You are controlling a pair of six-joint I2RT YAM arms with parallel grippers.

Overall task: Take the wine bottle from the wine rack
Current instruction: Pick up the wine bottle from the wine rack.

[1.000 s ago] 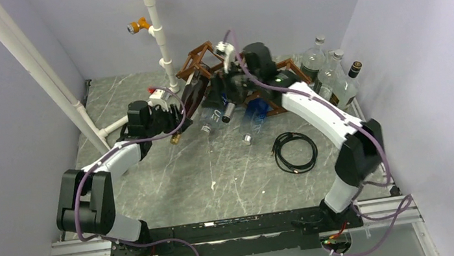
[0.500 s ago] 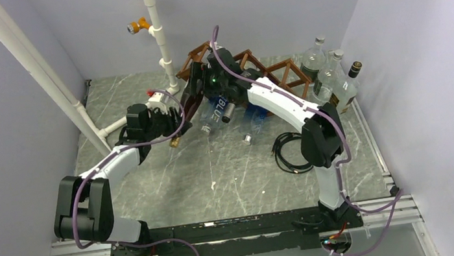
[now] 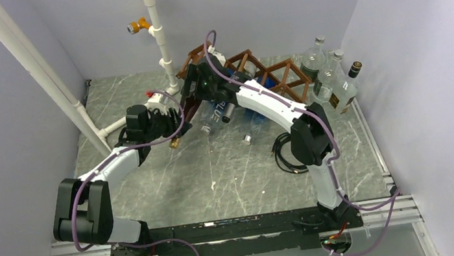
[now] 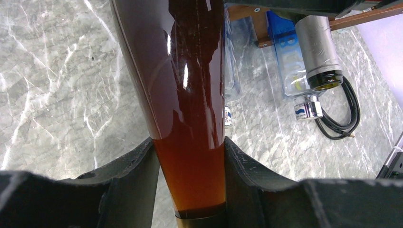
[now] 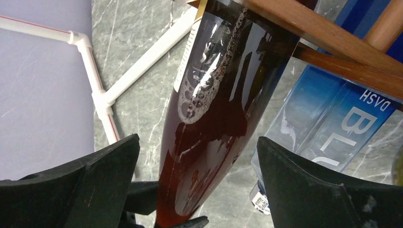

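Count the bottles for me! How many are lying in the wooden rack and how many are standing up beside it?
Lying in the wine rack: 4 (amber wine bottle, clear bottle, blue bottle, foil-necked bottle)
Beside it, standing bottles: 3
Total: 7 bottles

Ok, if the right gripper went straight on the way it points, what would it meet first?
Probably the wine bottle: its dark body sits dead ahead, between the open fingers of the right gripper. A wooden bar of the rack crosses over it; depth is unclear.
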